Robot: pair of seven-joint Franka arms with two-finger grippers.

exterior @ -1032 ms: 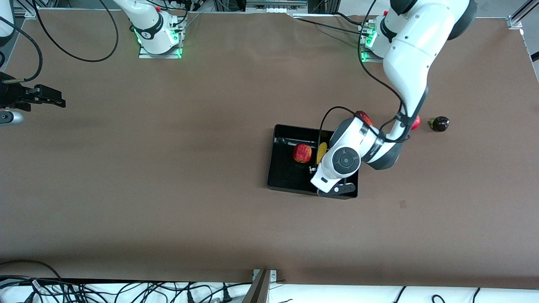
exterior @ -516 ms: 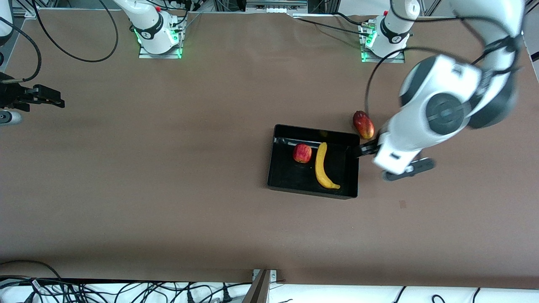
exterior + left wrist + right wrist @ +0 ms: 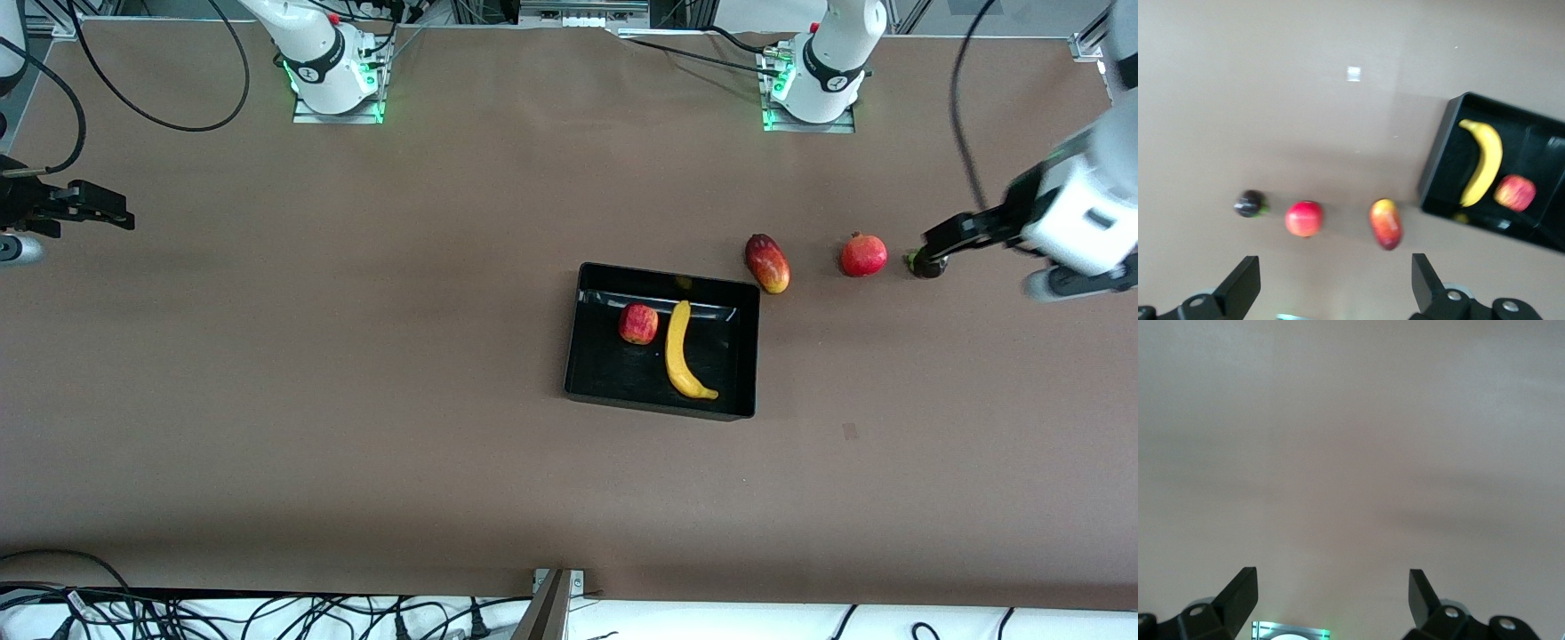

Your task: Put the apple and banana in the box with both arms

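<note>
The black box [image 3: 605, 369] sits mid-table. The apple [image 3: 638, 323] and the yellow banana [image 3: 681, 351] lie side by side in it. My left gripper [image 3: 942, 238] is open and empty, in the air over a small dark fruit [image 3: 926, 264] toward the left arm's end of the table, well away from the box. The left wrist view shows the box [image 3: 1441, 163], the banana [image 3: 1483, 162], the apple [image 3: 1515, 193] and the open gripper [image 3: 1335, 287]. My right gripper [image 3: 111, 213] waits open and empty at the right arm's end, over bare table in the right wrist view [image 3: 1333, 597].
A red-yellow mango [image 3: 767, 263] lies just outside the box corner toward the left arm's base. A round red fruit [image 3: 863, 255] lies between the mango and the dark fruit. All three show in the left wrist view: mango [image 3: 1385, 223], red fruit [image 3: 1303, 218], dark fruit [image 3: 1250, 203].
My left arm has swung up and away from over the box toward its own end of the table, uncovering the banana lying in the box. The right arm has not moved.
</note>
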